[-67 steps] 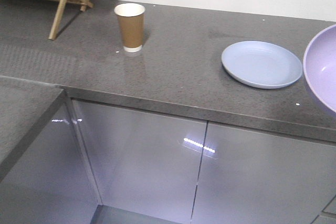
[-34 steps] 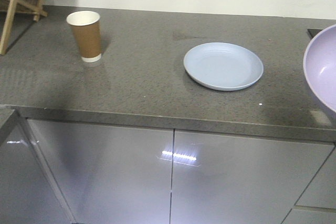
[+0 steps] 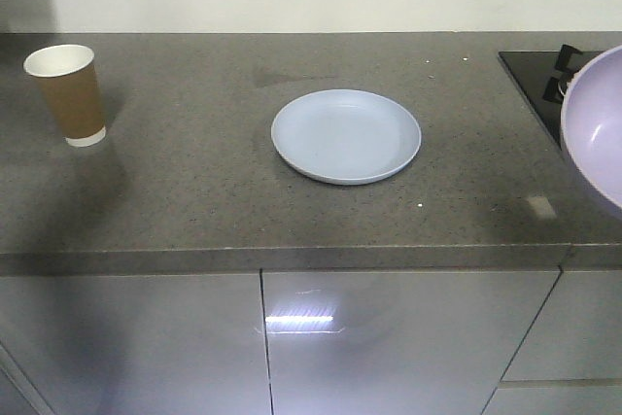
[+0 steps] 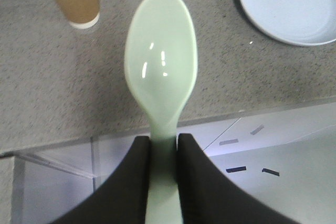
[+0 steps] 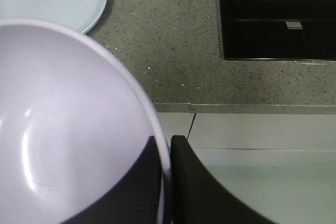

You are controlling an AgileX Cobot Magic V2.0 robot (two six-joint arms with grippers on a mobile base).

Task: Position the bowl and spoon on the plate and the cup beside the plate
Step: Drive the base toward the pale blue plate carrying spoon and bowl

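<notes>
Over the tabletop (image 3: pixel 194 201) edge, left gripper (image 4: pixel 164 145) clamped a mint-green plastic spoon (image 4: pixel 160 61), right gripper (image 5: pixel 168 148) pinched the rim of a round lavender plastic bowl (image 5: pixel 63 129); rim-only hold risked pivoting loose.

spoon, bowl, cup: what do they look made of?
spoon: probably plastic, glossy mint, sharp light glints. bowl: probably plastic, smooth lavender, soft sheen inside. cup: looks like paper, matte kraft-brown wall, white rim.

Flat plate (image 3: pixel 346 136), upright cup (image 3: pixel 68 94) well apart
</notes>
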